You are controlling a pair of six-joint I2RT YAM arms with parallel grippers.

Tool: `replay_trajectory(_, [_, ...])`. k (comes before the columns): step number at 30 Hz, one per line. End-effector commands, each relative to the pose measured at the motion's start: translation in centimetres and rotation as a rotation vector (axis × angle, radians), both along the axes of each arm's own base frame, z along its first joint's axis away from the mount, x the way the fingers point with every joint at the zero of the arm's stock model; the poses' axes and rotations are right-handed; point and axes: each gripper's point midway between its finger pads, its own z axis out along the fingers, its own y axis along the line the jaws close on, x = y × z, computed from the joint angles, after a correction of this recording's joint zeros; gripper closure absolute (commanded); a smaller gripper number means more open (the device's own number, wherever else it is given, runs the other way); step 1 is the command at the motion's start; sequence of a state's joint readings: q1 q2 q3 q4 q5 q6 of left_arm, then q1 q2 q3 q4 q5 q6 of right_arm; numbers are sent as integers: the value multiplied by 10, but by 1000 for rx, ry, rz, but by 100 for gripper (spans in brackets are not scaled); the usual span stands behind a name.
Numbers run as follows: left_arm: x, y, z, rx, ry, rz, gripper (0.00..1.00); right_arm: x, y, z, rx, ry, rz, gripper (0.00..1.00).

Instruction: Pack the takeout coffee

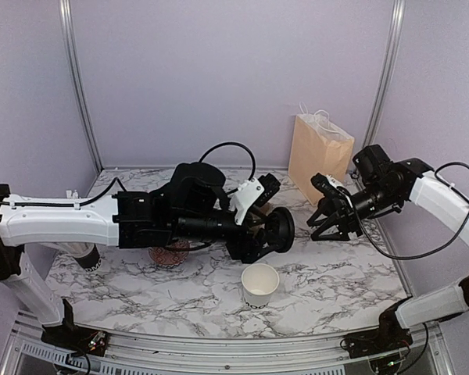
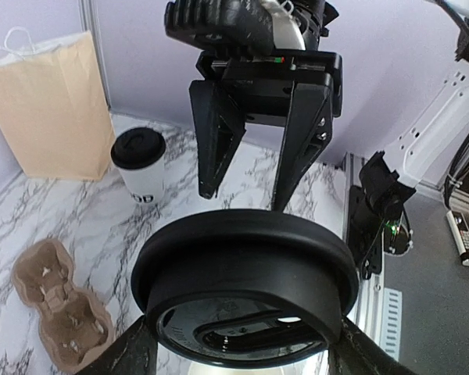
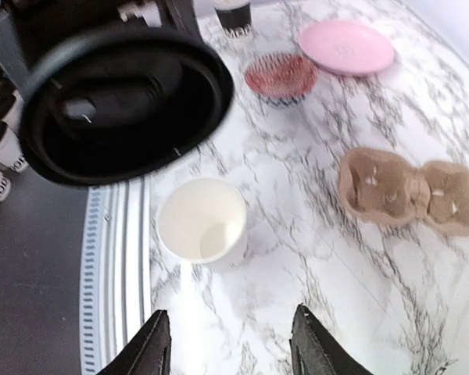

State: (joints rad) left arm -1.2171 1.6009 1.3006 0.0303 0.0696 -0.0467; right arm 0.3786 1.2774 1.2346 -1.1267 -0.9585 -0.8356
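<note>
Black lettering near the base of the lidded white paper cup [image 2: 138, 178] on the table reads partly as "OOD"; its beginning curves out of sight. No other text is legible anywhere.

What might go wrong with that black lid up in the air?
The black lid is held tilted in the left jaws, not yet on the open cup. It might slip out, or go on crooked and tip the cup. The right jaws stand open close by and might bump it.
</note>
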Motion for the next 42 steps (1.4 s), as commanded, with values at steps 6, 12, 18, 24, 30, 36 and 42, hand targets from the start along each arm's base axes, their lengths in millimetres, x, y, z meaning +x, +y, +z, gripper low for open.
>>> replay_trajectory(6, [-15, 37, -81, 532, 182, 94, 32, 61, -10, -60, -97, -7, -360, 47])
replay_trajectory(12, [-4, 43, -102, 681, 179, 147, 31, 64, -9, -70, -92, 18, -382, 45])
replay_trajectory(18, [-8, 39, -109, 706, 199, 127, 32, 54, -7, -76, -74, 45, -346, 45])
replay_trajectory(24, [-9, 36, -113, 718, 212, 119, 33, 52, -7, -77, -70, 42, -341, 45])
replay_trajectory(30, [-19, 30, -95, 669, 261, 94, 34, 52, -5, -79, -68, 57, -331, 45])
replay_trajectory(36, [-19, 35, -106, 715, 268, 102, 34, 51, -4, -82, -71, 79, -322, 45])
replay_trajectory(42, [-22, 35, -121, 756, 289, 90, 34, 51, -3, -85, -77, 89, -317, 45])
